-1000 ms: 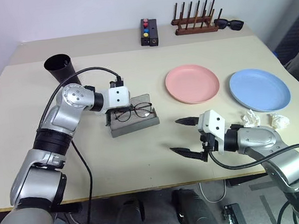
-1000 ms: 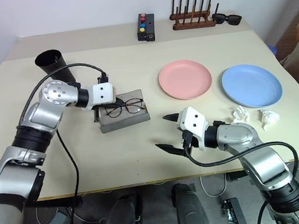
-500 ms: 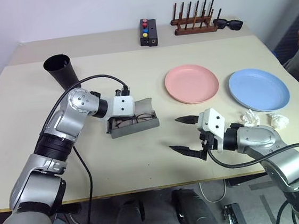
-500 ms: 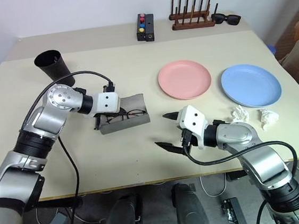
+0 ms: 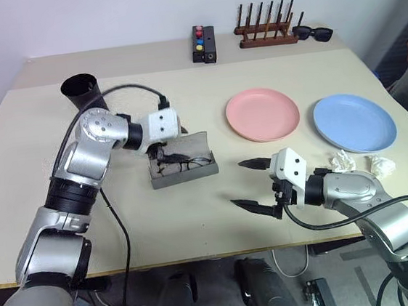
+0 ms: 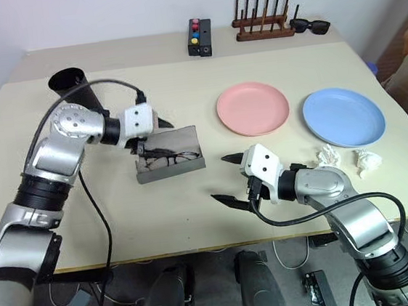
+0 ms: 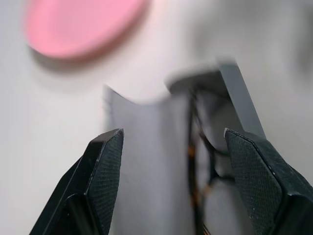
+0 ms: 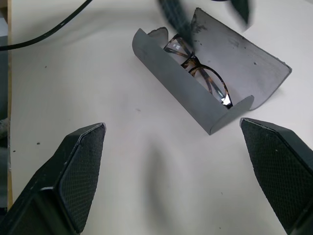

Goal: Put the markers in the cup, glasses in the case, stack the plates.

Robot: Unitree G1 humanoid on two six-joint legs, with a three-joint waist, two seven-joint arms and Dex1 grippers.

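Two thin wire temples and clear lenses make the glasses (image 8: 200, 78) light and easily bent; they lie inside the open grey case (image 5: 183, 164) near the middle of the worktop (image 5: 196, 219), and I would leave them untouched now. The case looks like soft felt over a stiff shell, light enough to slide if pushed, so its raised lid is best pressed at the upper edge while the base is steadied. Just above that lid hangs the left gripper (image 6: 159, 125), fingers spread with nothing between them. Both plates, pink (image 5: 262, 114) and blue (image 5: 354, 122), sit apart to the right; smooth rigid plastic, best pinched at the rim. Near the front edge the right gripper (image 5: 252, 184) hovers wide apart and empty. At the far left stands the black cup (image 5: 82, 93).
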